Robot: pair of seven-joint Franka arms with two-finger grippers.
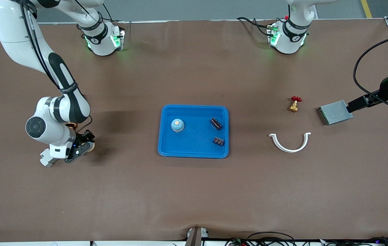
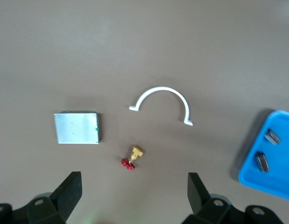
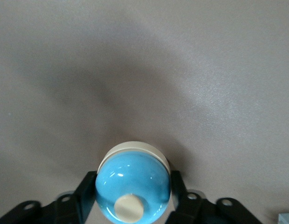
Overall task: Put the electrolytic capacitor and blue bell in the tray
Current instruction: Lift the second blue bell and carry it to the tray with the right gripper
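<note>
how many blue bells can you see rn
2. One blue bell sits in the tray, beside two dark parts. The second bell is clamped in the right gripper, toward the right arm's end of the table. None looks hidden.

Brown matte table cover (image 1: 194,191) fills nearly whole front view, surface flat, faint wrinkle at edge nearest camera. Soft dark shadows pooled on cover, diffuse overhead light, no hard glare. Grey floor (image 1: 197,8) strip showing past table's top edge. Yellow floor line (image 1: 366,8) running diagonally at upper corner toward left arm's end. Cable bundle (image 1: 272,239) trailing along edge nearest camera. Small grey bracket (image 1: 195,235) poking over that same edge, mid-table.
</note>
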